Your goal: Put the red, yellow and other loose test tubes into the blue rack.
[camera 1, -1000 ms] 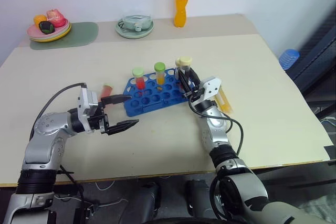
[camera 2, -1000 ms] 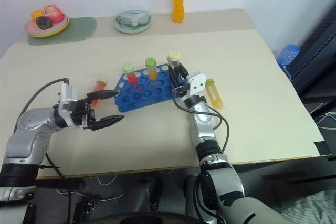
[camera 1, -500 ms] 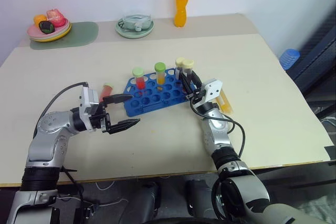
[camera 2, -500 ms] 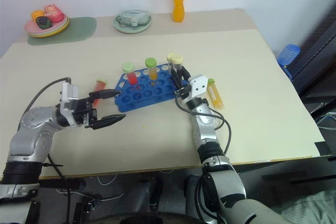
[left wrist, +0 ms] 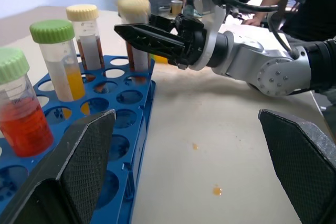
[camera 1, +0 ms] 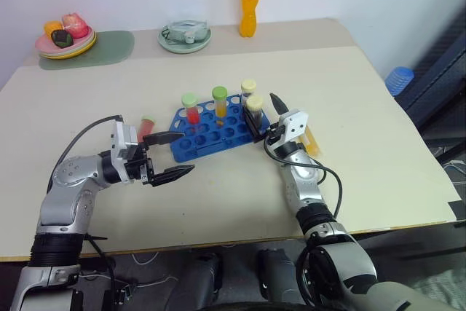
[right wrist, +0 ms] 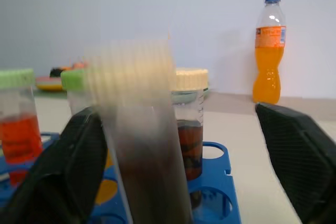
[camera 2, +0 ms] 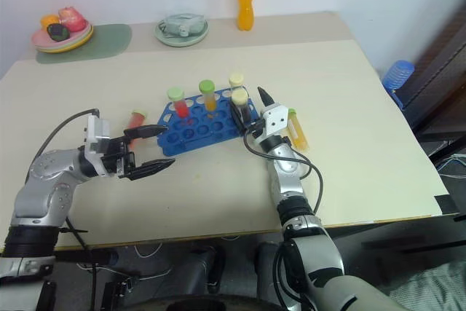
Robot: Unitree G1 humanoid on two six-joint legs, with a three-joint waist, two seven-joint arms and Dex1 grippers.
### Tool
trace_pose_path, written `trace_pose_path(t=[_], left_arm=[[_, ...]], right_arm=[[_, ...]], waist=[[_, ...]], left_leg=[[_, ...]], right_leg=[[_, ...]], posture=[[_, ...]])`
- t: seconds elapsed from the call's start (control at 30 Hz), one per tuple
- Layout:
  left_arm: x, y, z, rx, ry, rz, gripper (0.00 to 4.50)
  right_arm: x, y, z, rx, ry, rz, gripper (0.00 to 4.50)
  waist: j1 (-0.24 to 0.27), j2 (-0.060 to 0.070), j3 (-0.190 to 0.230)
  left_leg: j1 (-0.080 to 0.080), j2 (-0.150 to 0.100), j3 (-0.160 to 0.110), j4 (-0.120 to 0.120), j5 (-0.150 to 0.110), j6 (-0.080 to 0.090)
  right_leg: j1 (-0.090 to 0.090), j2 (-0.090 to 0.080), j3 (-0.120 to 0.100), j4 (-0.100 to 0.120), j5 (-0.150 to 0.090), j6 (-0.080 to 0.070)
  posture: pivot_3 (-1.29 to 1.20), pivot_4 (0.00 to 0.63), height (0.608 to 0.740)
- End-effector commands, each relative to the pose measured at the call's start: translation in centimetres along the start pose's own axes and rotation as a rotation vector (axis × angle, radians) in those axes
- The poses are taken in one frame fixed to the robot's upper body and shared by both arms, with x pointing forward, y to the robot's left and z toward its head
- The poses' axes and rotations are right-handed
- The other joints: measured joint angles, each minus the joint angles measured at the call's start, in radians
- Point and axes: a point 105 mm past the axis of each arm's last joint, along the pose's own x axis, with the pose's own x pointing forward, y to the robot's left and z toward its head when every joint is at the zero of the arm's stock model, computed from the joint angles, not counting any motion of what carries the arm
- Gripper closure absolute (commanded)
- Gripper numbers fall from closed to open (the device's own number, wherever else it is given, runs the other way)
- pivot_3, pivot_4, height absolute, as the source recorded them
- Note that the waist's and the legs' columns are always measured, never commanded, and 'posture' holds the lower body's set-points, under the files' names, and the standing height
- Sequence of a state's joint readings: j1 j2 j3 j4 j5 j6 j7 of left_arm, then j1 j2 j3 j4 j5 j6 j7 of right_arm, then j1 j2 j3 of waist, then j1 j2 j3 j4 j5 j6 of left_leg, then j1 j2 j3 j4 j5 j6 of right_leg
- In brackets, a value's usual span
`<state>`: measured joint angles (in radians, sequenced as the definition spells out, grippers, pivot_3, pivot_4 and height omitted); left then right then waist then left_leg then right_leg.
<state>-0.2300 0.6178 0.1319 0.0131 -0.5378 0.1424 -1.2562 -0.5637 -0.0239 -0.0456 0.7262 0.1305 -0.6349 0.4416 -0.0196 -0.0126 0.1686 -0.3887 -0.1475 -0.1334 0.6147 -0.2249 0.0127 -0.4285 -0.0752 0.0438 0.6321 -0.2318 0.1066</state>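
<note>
Dark brown tube (camera 1: 254,111): stands in the blue rack (camera 1: 218,133) at its right end, between the wide-open fingers of the right gripper (camera 1: 266,116); no grip is seen.
Loose tubes: a red one (camera 1: 148,123) lies left of the rack, a yellow one (camera 2: 295,127) right of it.
Handling: judged light, stiff and smooth; best taken at the body under the cap.
Left gripper (camera 1: 169,156): held level beside the rack, spread wide, empty.
Right arm: reaches forward, gripper tilted upward.
</note>
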Motion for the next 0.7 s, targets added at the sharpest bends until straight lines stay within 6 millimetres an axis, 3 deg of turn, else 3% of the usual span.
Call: trace_pose_path(t=[0.03,0.2,0.37,0.5,0.7], left_arm=[[0.2,-0.2,1.1,0.032,-0.040,-0.003,0.00],[0.6,-0.2,0.8,0.025,-0.047,-0.009,0.00],[1.0,-0.3,0.6,0.016,-0.057,-0.021,0.00],[1.5,-0.3,0.4,0.009,-0.065,-0.038,0.00],[2.1,-0.1,0.4,0.009,-0.071,-0.068,0.00]], right_arm=[[0.2,-0.3,2.5,-0.065,-0.063,0.029,0.03],[-0.9,-1.0,4.4,-0.130,-0.018,0.087,0.03],[-3.4,-1.5,7.0,-0.147,0.116,0.165,0.03],[-6.2,-2.8,7.9,-0.049,0.411,0.141,0.03],[-6.7,-6.7,7.9,0.046,0.745,-0.033,0.03]], waist=[[0.002,0.000,0.000],[0.004,0.000,0.000],[0.008,0.000,0.000],[0.011,0.000,0.000],[0.008,0.000,0.000]], left_leg=[[0.000,0.000,0.000,0.000,0.000,0.000],[0.000,0.000,0.000,0.000,0.000,0.000],[-0.002,0.000,0.000,0.000,0.000,0.000],[-0.003,0.000,0.000,0.001,0.000,0.001],[-0.003,0.001,0.000,0.001,-0.001,0.001]], right_leg=[[0.000,0.000,0.000,0.000,0.000,0.000],[0.000,0.000,0.000,0.000,0.000,0.000],[0.001,-0.001,0.000,0.000,0.000,0.000],[0.001,-0.002,0.001,-0.001,0.000,0.000],[0.000,-0.003,0.000,-0.001,-0.002,-0.003]], posture=[[0.00,0.150,0.740],[0.00,0.150,0.740],[0.00,0.150,0.740],[0.00,0.150,0.740],[0.00,0.150,0.740]])
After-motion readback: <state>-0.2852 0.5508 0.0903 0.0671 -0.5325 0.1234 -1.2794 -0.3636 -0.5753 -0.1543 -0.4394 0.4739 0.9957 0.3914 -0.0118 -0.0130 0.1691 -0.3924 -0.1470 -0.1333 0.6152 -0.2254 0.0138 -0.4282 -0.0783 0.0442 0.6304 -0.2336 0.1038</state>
